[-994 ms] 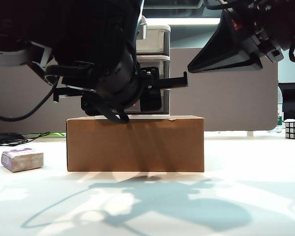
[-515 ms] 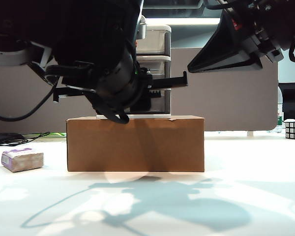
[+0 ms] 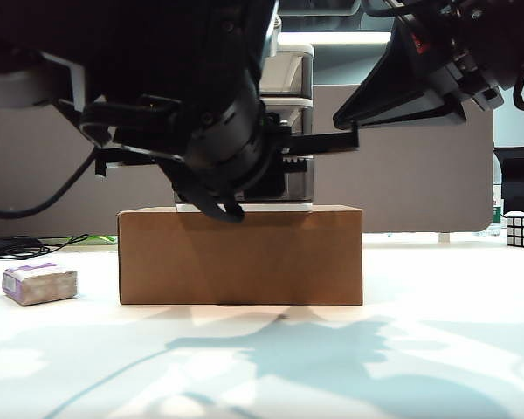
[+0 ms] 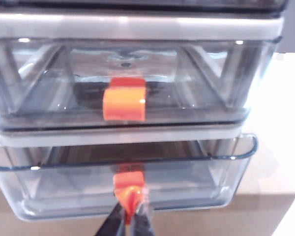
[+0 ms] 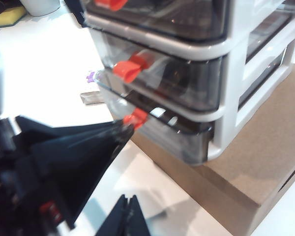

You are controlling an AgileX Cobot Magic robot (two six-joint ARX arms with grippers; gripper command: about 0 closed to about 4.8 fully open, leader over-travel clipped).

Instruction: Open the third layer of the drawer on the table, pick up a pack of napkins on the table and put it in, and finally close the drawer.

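Note:
The drawer (image 3: 293, 72) stands on a brown cardboard box, mostly hidden behind my left arm (image 3: 201, 122). In the left wrist view the third layer (image 4: 64, 189) sits pulled out a little. My left gripper (image 4: 131, 217) is shut on its red-orange handle (image 4: 128, 183). The pack of napkins (image 3: 39, 284) lies on the table (image 3: 437, 332) at the far left. My right gripper (image 5: 128, 202) is shut on nothing and hangs in the air in front of the drawer (image 5: 196, 64), up at the right of the exterior view (image 3: 341, 120).
The cardboard box (image 3: 240, 255) fills the table's middle. A Rubik's cube (image 3: 523, 230) stands at the far right edge. Black cables (image 3: 26, 244) lie at the back left. A grey partition runs behind the box.
My left gripper closed on the lowest handle, and the left arm then swung to the right. The drawer unit's visible edge shifted right with it. The right arm stayed still.

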